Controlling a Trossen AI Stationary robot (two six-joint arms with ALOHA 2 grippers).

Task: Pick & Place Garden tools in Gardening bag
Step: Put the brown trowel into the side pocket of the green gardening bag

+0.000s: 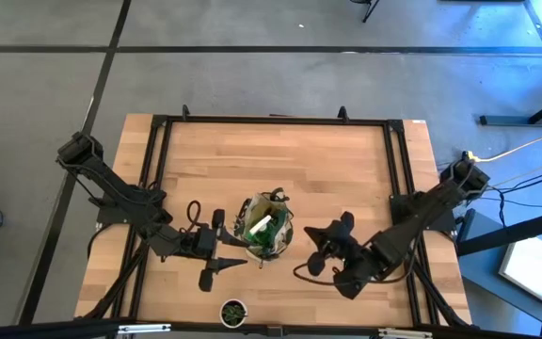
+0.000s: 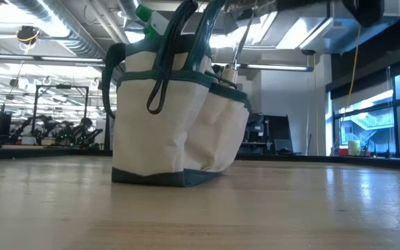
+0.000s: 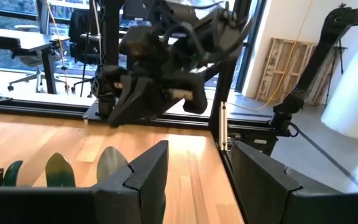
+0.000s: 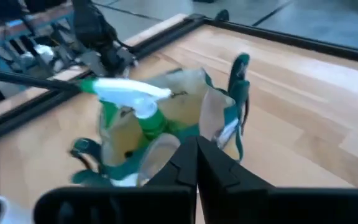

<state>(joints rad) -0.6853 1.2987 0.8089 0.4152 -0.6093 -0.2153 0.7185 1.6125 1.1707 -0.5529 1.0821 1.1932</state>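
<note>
Soft cream fabric gardening bag with green trim and handles (image 1: 266, 229) stands upright mid-desk, nearer the front edge. I note a green spray bottle with white top (image 4: 132, 99) poking from its round mouth. Left gripper (image 1: 216, 247) sits just left of it, jaws spread, empty; right gripper (image 1: 323, 250) just right, fingers pressed together, empty.

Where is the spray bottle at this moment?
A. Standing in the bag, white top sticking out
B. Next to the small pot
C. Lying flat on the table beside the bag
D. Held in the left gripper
A: the spray bottle sits inside the bag, its white top above the mouth; neither gripper holds it.
</note>
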